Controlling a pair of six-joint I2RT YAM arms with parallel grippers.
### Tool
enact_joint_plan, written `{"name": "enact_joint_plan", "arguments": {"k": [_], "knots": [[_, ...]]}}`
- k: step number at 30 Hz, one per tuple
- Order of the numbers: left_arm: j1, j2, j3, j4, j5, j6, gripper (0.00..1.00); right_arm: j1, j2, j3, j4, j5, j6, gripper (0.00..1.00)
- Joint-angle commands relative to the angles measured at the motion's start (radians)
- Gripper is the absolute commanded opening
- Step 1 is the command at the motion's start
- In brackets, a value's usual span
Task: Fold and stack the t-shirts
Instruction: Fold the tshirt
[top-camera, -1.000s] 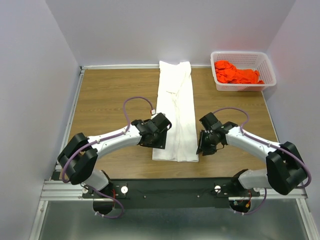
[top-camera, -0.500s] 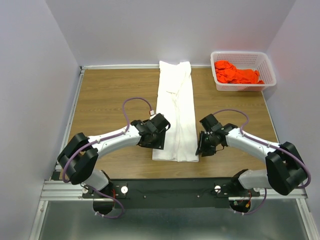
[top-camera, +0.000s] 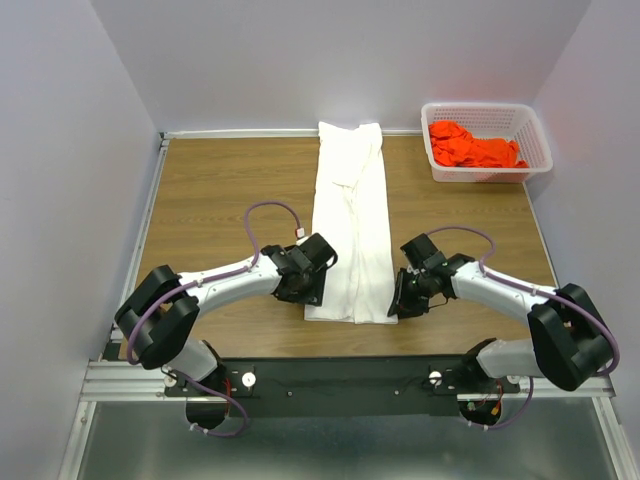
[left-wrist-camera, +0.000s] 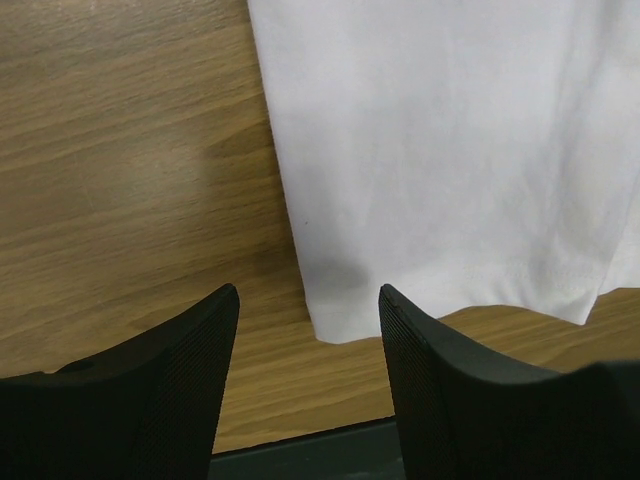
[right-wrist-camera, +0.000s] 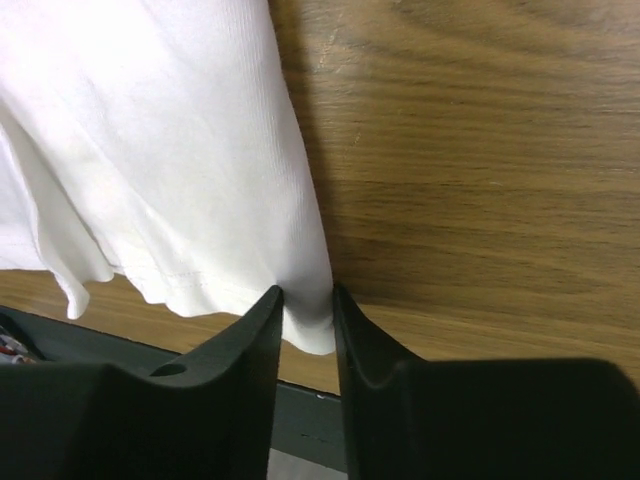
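Observation:
The white t-shirt (top-camera: 352, 200) lies as a long folded strip down the middle of the table. My left gripper (top-camera: 311, 293) is open at the strip's near left corner. In the left wrist view, the left gripper (left-wrist-camera: 305, 300) has that shirt corner (left-wrist-camera: 340, 320) just beyond its fingertips. My right gripper (top-camera: 399, 304) is at the near right corner. In the right wrist view, the right gripper (right-wrist-camera: 306, 300) is closing on the white shirt's corner (right-wrist-camera: 200, 180). The orange-red t-shirt (top-camera: 470, 148) lies crumpled in the basket.
The white lattice basket (top-camera: 541, 152) stands at the back right corner. The table's near edge and the black rail (top-camera: 340, 375) lie just below both grippers. Walls enclose the left, back and right sides.
Both grippers moved a little toward the near edge. The right gripper shifted left onto the shirt's near right corner. The shirt has not visibly moved.

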Motion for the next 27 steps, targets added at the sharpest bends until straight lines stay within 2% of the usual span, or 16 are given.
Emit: {"name": "enact_joint_plan", "arguments": {"k": [1, 4, 5, 7, 11, 15, 21, 27], "knots": [[0.006, -0.011, -0.018, 0.004, -0.023, -0.009, 0.65, 0.005, 0.041, -0.064, 0.002, 0.049, -0.003, 0.3], [0.006, -0.005, -0.025, 0.007, -0.019, -0.012, 0.65, 0.005, 0.039, -0.064, -0.001, 0.055, -0.005, 0.22], [0.006, -0.006, -0.025, 0.01, -0.017, -0.014, 0.65, 0.005, 0.036, -0.064, -0.002, 0.056, -0.006, 0.15], [0.006, -0.003, -0.034, 0.019, -0.008, -0.017, 0.65, 0.006, 0.03, -0.069, -0.005, 0.061, -0.008, 0.07], [0.006, 0.01, -0.037, 0.033, 0.01, -0.02, 0.65, 0.005, 0.026, -0.066, -0.003, 0.061, -0.011, 0.01], [0.006, 0.027, -0.032, 0.039, 0.019, -0.026, 0.62, 0.005, 0.021, -0.061, -0.003, 0.061, -0.016, 0.01], [0.005, 0.053, -0.028, 0.029, 0.024, -0.034, 0.49, 0.005, 0.012, -0.063, -0.003, 0.058, -0.022, 0.01], [-0.004, 0.09, -0.043, 0.055, 0.055, -0.036, 0.48, 0.006, 0.023, -0.064, 0.0, 0.058, -0.031, 0.01]]}}
